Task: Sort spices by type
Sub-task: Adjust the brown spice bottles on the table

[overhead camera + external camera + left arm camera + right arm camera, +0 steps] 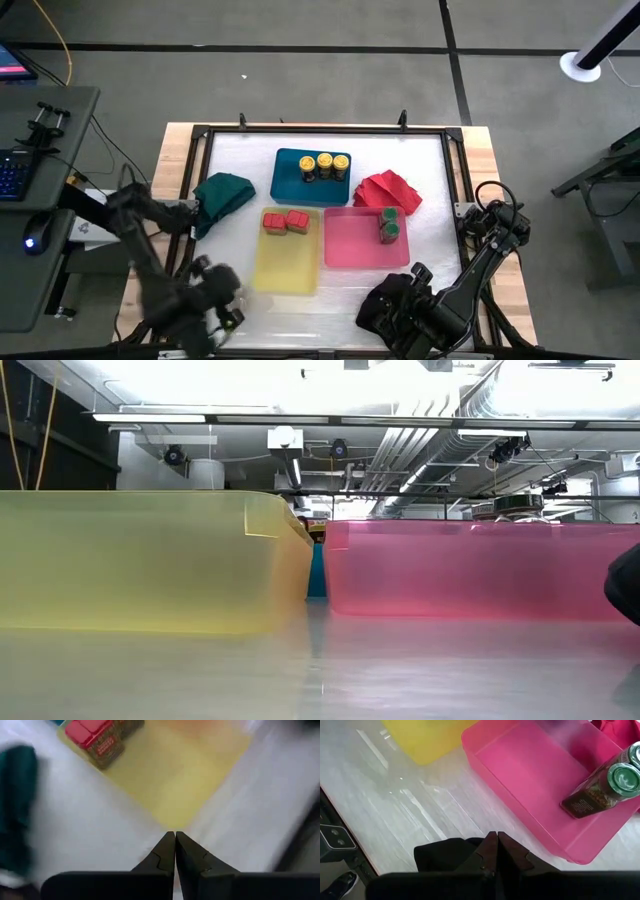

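Note:
Three yellow-lidded spice jars (pixel 324 165) stand in the blue tray (pixel 283 185). Two red square-lidded jars (pixel 285 221) (pixel 92 735) sit at the far end of the yellow tray (pixel 287 265). Two green-lidded jars (pixel 389 226) (pixel 615 780) are in the pink tray (pixel 350 245), by its far right corner. My left gripper (pixel 226 287) (pixel 175 840) is shut, just off the yellow tray's near left corner. My right gripper (pixel 388 298) (pixel 496 839) is shut, near the pink tray's near edge, over a black cloth (pixel 445 854). My right gripper's shut fingertips stand over the black cloth on the table. Whether they touch it, I cannot tell. My left gripper touches nothing.
A green cloth (pixel 222 192) lies left of the blue tray and a red cloth (pixel 388 188) lies right of it. The low view shows the yellow tray's wall (pixel 150 560) and the pink tray's wall (pixel 480 565) close ahead. Bare white table (pixel 310 310) stretches along the near edge.

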Robot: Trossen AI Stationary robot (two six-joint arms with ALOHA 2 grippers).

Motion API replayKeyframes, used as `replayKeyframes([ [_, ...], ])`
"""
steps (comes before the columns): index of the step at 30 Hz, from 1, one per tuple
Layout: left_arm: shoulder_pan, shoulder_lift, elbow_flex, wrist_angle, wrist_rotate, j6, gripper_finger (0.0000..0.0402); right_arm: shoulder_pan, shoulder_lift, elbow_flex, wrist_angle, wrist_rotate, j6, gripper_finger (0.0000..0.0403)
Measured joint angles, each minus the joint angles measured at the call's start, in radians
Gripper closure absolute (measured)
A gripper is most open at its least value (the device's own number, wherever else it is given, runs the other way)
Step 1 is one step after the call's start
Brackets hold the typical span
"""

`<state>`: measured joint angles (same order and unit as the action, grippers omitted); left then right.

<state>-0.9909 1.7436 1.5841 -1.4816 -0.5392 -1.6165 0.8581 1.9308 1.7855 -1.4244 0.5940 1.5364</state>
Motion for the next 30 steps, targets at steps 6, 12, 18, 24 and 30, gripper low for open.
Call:
replayKeyframes([
  [6, -0.141, 0.008, -0.086, 0.158, -0.051, -0.614, 0.0401, 0.000, 0.000, 0.000, 0.000, -0.003, 0.000, 0.0403],
  [12, -0.105, 0.144, -0.138, 0.651, 0.064, -0.634, 0.0401, -0.001, 0.000, 0.000, 0.000, -0.003, 0.003, 0.0403],
  [18, -0.074, 0.175, -0.134, 0.583, 0.169, -0.638, 0.0401, -0.007, 0.000, 0.000, 0.000, -0.009, -0.004, 0.0403],
  [24, -0.046, 0.180, -0.134, 0.430, 0.211, -0.644, 0.0401, -0.007, 0.000, 0.000, -0.002, -0.031, -0.019, 0.0403],
  [30, -0.020, 0.180, -0.134, 0.402, 0.211, -0.642, 0.0401, -0.007, 0.000, 0.000, -0.004, -0.034, -0.019, 0.0403],
])
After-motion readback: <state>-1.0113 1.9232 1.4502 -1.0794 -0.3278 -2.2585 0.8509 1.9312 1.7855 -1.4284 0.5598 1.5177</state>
